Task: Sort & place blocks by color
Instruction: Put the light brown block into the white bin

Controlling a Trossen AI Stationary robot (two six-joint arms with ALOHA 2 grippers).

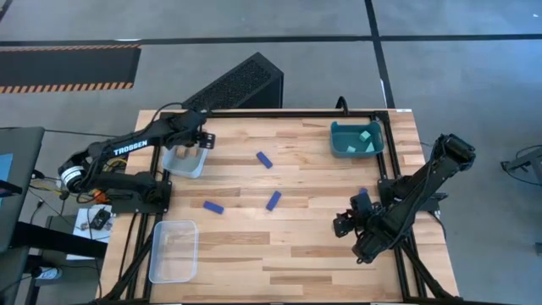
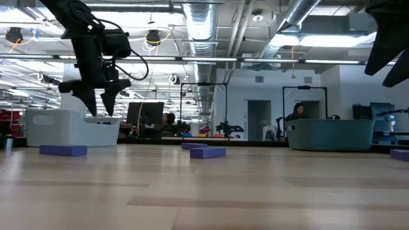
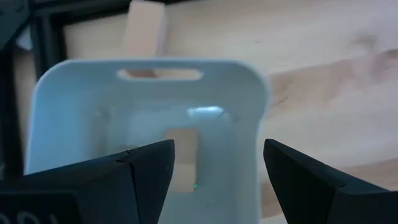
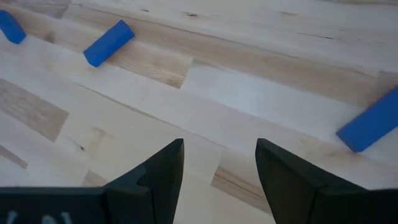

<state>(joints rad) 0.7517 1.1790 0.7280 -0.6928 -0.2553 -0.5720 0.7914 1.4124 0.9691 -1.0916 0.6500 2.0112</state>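
The left gripper [image 1: 188, 142] hangs over the grey bin [image 1: 185, 161] at the far left of the table [image 1: 305, 246], its fingers [image 3: 146, 171] spread wide with nothing between them. A tan block [image 3: 181, 147] lies on the floor of that bin, and another tan block [image 3: 145, 28] rests on the wood just outside its rim.

The right gripper [image 1: 343, 224] hangs well above the near right part of the table, fingers [image 4: 165, 168] parted and empty. A blue bar [image 4: 371, 127] lies on the wood close ahead of it. Three more blue bars lie mid-table: one far [image 1: 265, 159], one centre [image 1: 273, 200], one left [image 1: 213, 207].

Light cyan cubes [image 1: 365, 135] sit in the teal bin [image 1: 339, 133] at the far right. A clear bin [image 1: 173, 251] stands at the near left.
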